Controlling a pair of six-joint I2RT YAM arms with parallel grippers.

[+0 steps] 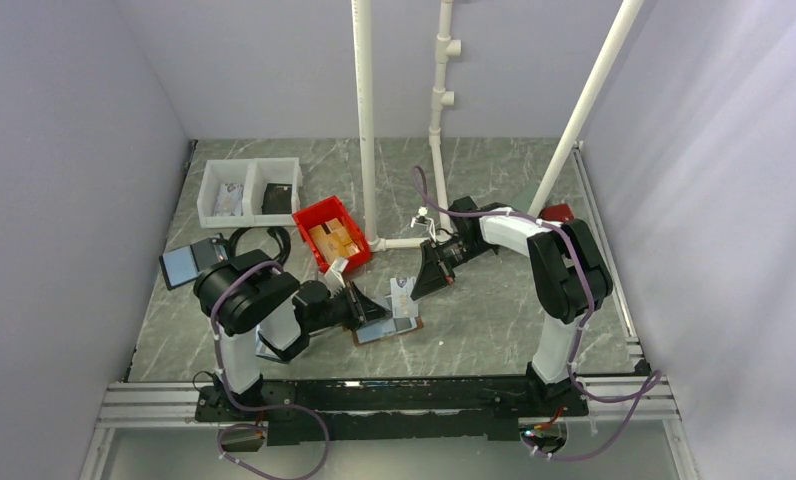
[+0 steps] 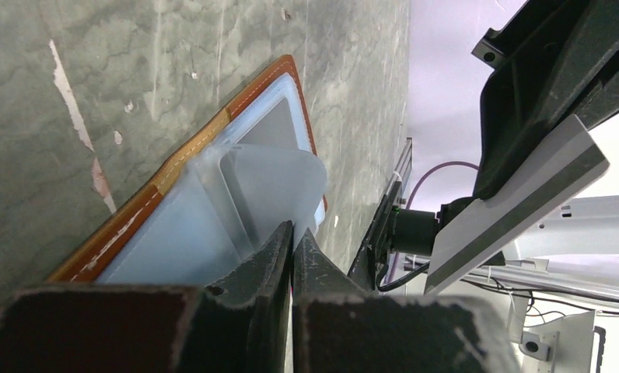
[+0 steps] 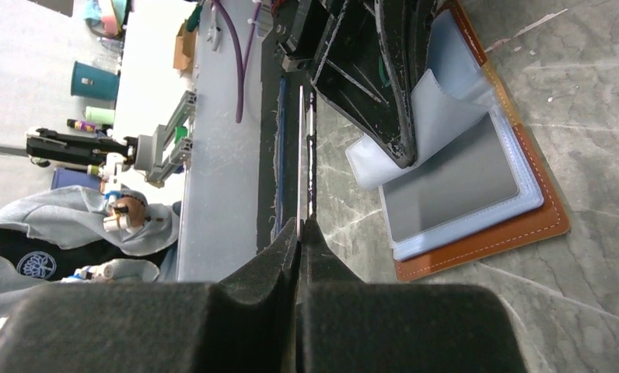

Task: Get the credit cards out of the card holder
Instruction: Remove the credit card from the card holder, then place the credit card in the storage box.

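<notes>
At the near middle of the bench (image 1: 494, 320), just ahead of the two arm bases, the card holder (image 1: 399, 328) lies open and flat, brown cover down, its long axis running roughly left to right across my view. Slightly to its left and further back sits a red bin (image 1: 332, 232), out of play.

My left hand (image 1: 362, 305) reaches in from the left and sits right on the holder's left half, so it is the nearer one. As far as I can see from both wrist views, it is clenched on a sleeve (image 2: 267, 179), a soft, frosted plastic leaf that curls up from the stack into the fingertips. Beneath it the other leaves lie flat: pale blue film over a dark grey panel, framed by stitched tan leather with rounded corners.

To the right, a thin, stiff, pale card (image 1: 402, 292) stands clear of the holder, on its far side, clamped by my right hand (image 1: 426, 278); that hand's own camera sees it edge-on between the pressed fingertips.

My read: any further card lies under the left hand, inside those leaves.
</notes>
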